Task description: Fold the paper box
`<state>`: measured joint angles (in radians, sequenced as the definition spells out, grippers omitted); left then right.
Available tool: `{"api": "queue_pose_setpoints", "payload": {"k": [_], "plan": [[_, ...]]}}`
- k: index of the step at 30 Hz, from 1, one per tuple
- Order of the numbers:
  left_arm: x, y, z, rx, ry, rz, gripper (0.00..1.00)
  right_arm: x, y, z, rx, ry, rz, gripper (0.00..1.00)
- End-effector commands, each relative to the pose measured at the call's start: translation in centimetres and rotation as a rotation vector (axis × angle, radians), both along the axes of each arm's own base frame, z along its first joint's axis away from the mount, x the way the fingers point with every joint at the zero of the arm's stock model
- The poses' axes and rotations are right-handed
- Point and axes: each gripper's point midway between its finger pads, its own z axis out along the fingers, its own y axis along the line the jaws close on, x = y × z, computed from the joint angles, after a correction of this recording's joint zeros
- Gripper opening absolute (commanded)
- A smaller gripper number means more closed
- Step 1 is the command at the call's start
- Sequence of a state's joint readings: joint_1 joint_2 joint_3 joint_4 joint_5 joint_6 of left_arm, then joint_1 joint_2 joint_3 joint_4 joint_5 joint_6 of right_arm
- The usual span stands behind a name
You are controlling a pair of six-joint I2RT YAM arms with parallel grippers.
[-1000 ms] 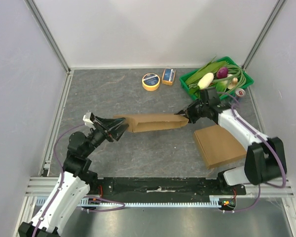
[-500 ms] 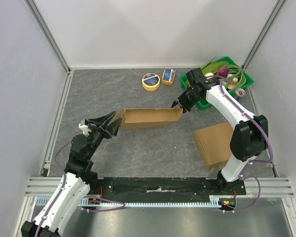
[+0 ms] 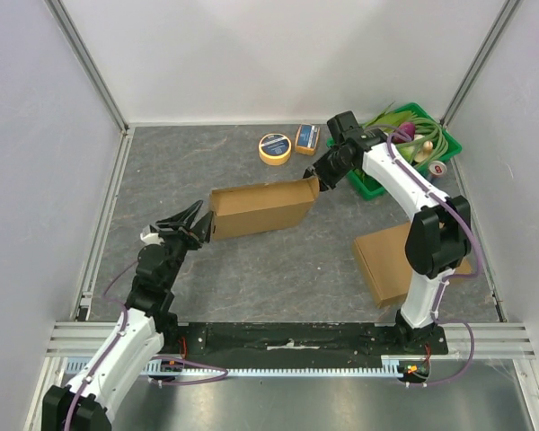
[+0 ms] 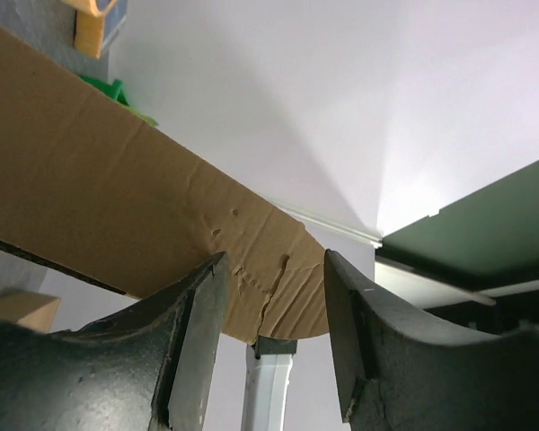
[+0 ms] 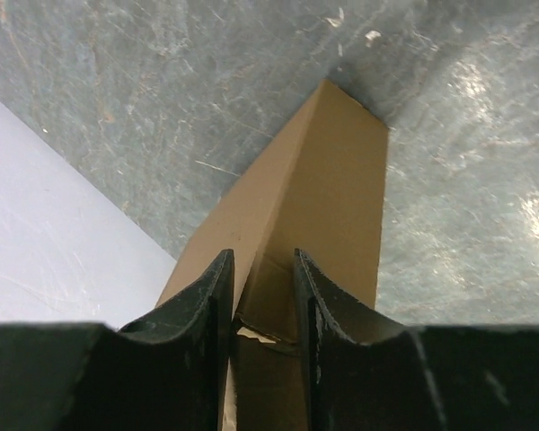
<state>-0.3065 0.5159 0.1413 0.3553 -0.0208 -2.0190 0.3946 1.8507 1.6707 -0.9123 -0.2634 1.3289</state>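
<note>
Starting low in the top view, the left claw (image 3: 198, 224) is seen left of centre, pointed up and to the right, at the left end of the box (image 3: 256, 208). In its own wrist view the brown end is beyond the tips of the two fingers (image 4: 193, 332). At most one is touched by it, and the cardboard is visibly creased right by the fingertips. So that claw is about half closed, with nothing in the gap.

Over at lower right a flat cardboard sheet (image 3: 391, 262) is laid on the grey tabletop (image 3: 189, 166). It's partly hidden behind the right arm (image 3: 404, 184) and well apart from the box.

The box itself is found around the middle of the frame, opened out into a brown sleeve. It's between the two claws, long side running left to right, with the right end a little higher in the picture. Whether its underside is touching the tabletop can't be told for sure.

The right claw (image 3: 316, 177) is placed at the box's upper right corner, just above centre. In its wrist view a thin edge of the box is pinched between nearly closed fingers (image 5: 207, 314), and the rest of the box drops away toward the tabletop.

Further back, a yellow tape roll (image 3: 275, 148) and a small orange pack (image 3: 307, 138) are parked side by side near the upper middle. A green tray (image 3: 445, 127) of vegetables is tucked into the upper right, partly covered by the right arm.
</note>
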Motion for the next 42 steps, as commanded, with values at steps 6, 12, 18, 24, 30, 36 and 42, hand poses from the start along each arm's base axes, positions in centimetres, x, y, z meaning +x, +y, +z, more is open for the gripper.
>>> {"api": "queue_pose_setpoints", "payload": {"k": [6, 12, 18, 24, 30, 36, 42], "plan": [[-2.1, -2.3, -9.8, 0.007, 0.324, -0.135, 0.58, -2.1, 9.5, 0.8, 0.22, 0.055, 0.18, 0.43], [-2.4, -1.3, -10.7, 0.029, 0.312, -0.098, 0.58, -1.5, 10.5, 0.3, 0.223, 0.004, 0.206, 0.51], [-2.7, -0.1, -9.1, 0.15, 0.233, -0.053, 0.68, -1.1, 9.7, 1.0, 0.191, -0.124, 0.278, 0.66], [-4.0, 1.5, -8.6, 0.299, 0.195, -0.004, 0.75, 1.7, 7.0, 4.8, 0.15, -0.468, 0.4, 0.88], [-5.1, 2.1, -7.3, 0.474, 0.142, -0.014, 0.78, 3.6, -0.7, 7.6, -0.064, -0.797, 0.542, 0.96], [-6.7, 3.1, -2.4, 0.762, -0.014, -0.016, 0.72, 1.1, -7.0, 8.5, -0.431, -1.071, 0.708, 0.95], [-8.2, 2.7, 2.2, 1.07, -0.192, -0.115, 0.69, -1.7, -7.7, 14.0, -0.495, -1.314, 0.742, 0.98]]}}
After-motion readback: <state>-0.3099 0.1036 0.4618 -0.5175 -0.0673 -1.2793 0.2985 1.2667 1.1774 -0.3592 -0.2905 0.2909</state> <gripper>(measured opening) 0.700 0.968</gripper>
